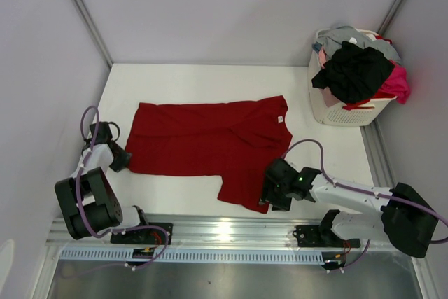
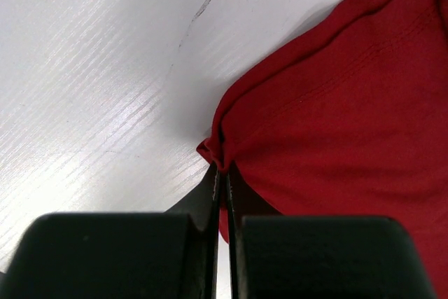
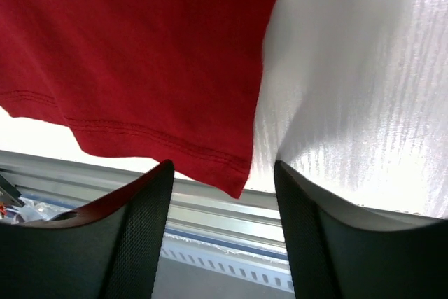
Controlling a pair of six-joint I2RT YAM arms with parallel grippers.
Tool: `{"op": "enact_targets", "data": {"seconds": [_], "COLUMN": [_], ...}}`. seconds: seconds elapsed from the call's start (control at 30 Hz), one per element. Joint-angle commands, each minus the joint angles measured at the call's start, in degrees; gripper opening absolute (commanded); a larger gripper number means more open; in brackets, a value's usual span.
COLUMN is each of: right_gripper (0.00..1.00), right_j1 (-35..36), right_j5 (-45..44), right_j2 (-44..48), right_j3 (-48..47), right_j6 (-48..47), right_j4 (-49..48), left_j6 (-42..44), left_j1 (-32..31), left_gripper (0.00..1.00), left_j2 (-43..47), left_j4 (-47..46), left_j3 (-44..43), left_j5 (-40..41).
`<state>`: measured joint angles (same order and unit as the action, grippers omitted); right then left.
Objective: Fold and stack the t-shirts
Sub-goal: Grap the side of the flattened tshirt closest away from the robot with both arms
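T-shirt (image 1: 210, 138) — left gripper (image 2: 222, 173) apparently pinching corner

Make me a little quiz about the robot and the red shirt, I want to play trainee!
1. True or false: the left gripper is shut on a corner of the red t-shirt.
2. Where does the laundry basket stand?
A. at the far right of the table
B. between the two arms
C. on top of the red t-shirt
3. Fill in the blank: the right gripper hangs over the shirt's sleeve edge with its jaws ____.

Key: 1 true; 2 A; 3 open.
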<state>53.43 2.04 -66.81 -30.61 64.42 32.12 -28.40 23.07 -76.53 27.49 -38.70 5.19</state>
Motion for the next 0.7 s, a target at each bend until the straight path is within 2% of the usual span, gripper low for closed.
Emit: {"op": "enact_targets", "data": {"seconds": [0.0,0.27,0.37,0.47,0.5,0.67], "right_gripper": [0.58,0.43,0.32,0.16,0.01,0.0], "right_j1": [0.45,0.54,0.54,0.54,0.54,0.54], "right_j5": [-3.1,-5.38,-5.21,-4.86,-4.94,-6.96], "right_j2": [-0.77,-8.86,-9.83,-10.36,-10.28,-4.84], "right_j3": [0.11,-1.47,-1.64,-2.17,-2.35,-4.97], "right_j6": [2.02,0.97,0.44,0.18,0.26,-0.52], "right_j4": [1.54,6.82,6.29,6.29,6.55,9.27], "left_j6": [1.07,1.24,1.33,1.42,1.51,1.86], "left_j1": [0.49,0.49,0.57,0.57,0.57,0.57], "left_gripper": [0.01,0.01,0.01,0.01,0.01,0.01], "left_j2": [1.12,-0.11,0.07,0.42,0.42,0.24], "left_j4": [-1.29,-1.91,-1.91,-1.65,-1.65,-1.3], "left_j3": [-1.29,-1.91,-1.99,-2.17,-2.08,-2.52], "left_j5": [-0.27,-0.71,-0.27,0.08,0.08,-0.53]}}
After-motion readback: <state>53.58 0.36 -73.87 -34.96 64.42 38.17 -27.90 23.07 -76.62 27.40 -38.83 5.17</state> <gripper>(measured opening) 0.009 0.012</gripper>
